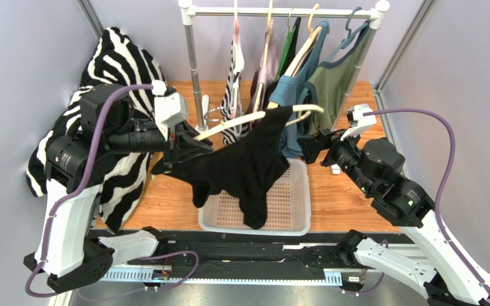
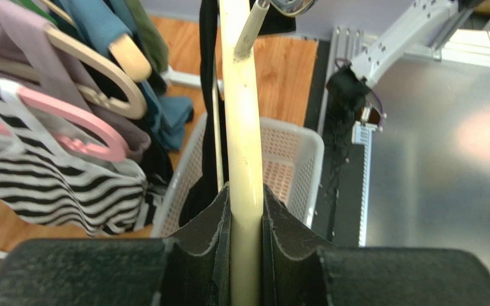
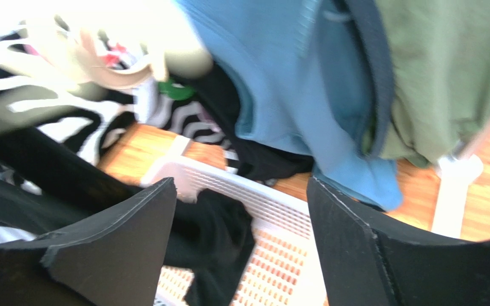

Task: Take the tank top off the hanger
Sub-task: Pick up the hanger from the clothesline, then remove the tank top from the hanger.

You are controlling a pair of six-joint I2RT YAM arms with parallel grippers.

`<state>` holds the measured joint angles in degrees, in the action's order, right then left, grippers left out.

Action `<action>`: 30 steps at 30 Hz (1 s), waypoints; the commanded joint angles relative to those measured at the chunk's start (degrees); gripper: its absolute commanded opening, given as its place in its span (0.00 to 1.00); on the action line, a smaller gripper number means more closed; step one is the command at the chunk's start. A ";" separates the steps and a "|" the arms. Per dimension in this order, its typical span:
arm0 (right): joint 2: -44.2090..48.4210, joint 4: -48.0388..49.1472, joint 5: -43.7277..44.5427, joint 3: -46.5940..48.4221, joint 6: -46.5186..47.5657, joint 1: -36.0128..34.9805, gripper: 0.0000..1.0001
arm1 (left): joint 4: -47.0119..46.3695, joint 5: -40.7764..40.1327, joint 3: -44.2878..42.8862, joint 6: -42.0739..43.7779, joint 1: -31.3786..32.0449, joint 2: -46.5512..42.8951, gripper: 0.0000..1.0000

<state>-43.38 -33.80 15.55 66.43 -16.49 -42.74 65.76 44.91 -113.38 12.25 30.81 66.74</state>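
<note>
Left pincer (image 2: pixel 246 210) clamped on cream hanger (image 1: pixel 228 125), centre-left of top view. Black tank top (image 1: pixel 244 167) at frame centre, draped off the hanger's right arm, hem hanging over white basket (image 1: pixel 297 207). Right pincer (image 3: pixel 241 188) agape, holding nothing.

We see a smooth, slightly glossy cream hanger (image 2: pixel 244 140), a matt black cloth tank top (image 1: pixel 247 162), a white perforated plastic basket (image 1: pixel 292 207), a grained wooden table (image 1: pixel 346 197) and a shiny metal rail (image 1: pixel 215 11).
</note>
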 commanded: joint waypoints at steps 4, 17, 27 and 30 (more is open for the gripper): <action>2.86 5.41 -17.71 4.22 0.32 -0.33 0.83 | -0.01 -2.71 7.56 5.68 0.66 -1.27 0.00; -0.12 11.91 -22.50 1.86 -4.86 -0.41 0.74 | -1.33 -4.47 5.10 5.94 3.47 2.87 0.00; -4.08 16.66 -22.58 -0.43 -7.41 -0.24 0.67 | -1.24 -3.86 5.19 5.59 3.73 2.17 0.00; -4.52 17.80 -22.84 -0.34 -8.11 -0.33 0.63 | -1.16 -3.95 5.80 6.03 3.91 1.82 0.00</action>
<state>-48.21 -21.37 -6.55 65.56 -22.92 -42.74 67.94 39.75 -106.67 16.86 34.15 70.11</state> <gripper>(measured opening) 0.661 0.225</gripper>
